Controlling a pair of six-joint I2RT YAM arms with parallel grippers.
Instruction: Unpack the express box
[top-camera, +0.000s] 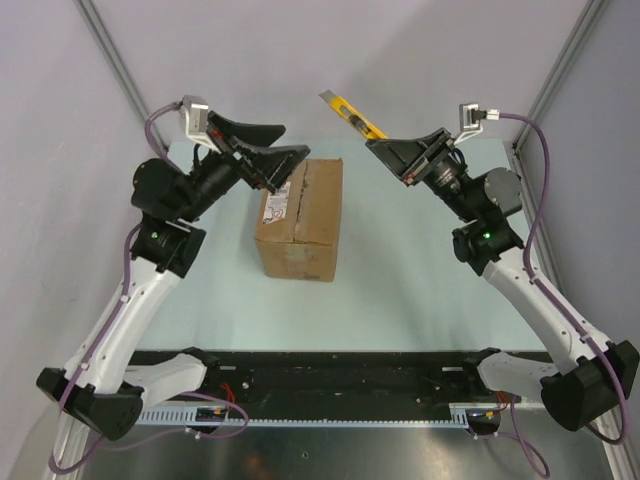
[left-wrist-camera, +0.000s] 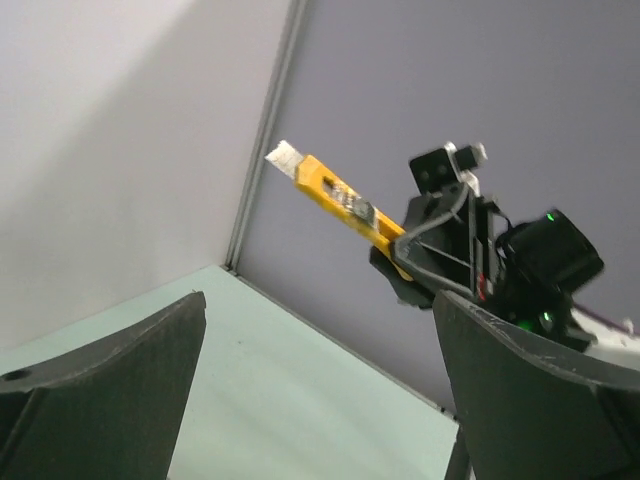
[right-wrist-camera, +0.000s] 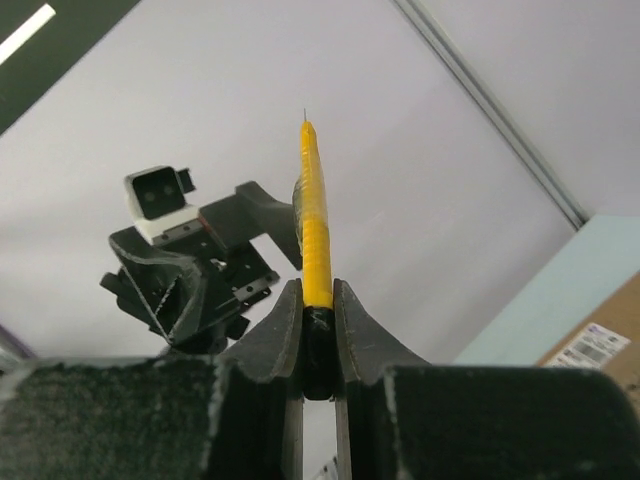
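The express box (top-camera: 300, 218) is a closed brown cardboard carton with a white barcode label, standing mid-table. Its corner shows in the right wrist view (right-wrist-camera: 600, 345). My right gripper (top-camera: 385, 143) is raised to the right of the box and shut on a yellow utility knife (top-camera: 352, 115), which points up and left. In the right wrist view the knife (right-wrist-camera: 315, 215) stands up between the pads (right-wrist-camera: 285, 330). The left wrist view shows the knife (left-wrist-camera: 340, 200) too. My left gripper (top-camera: 275, 150) is open and empty, raised above the box's back left corner.
The pale green table top (top-camera: 400, 270) is bounded by grey walls at the back and sides, with metal corner posts (top-camera: 115, 70). A black rail (top-camera: 330, 375) runs along the near edge between the arm bases.
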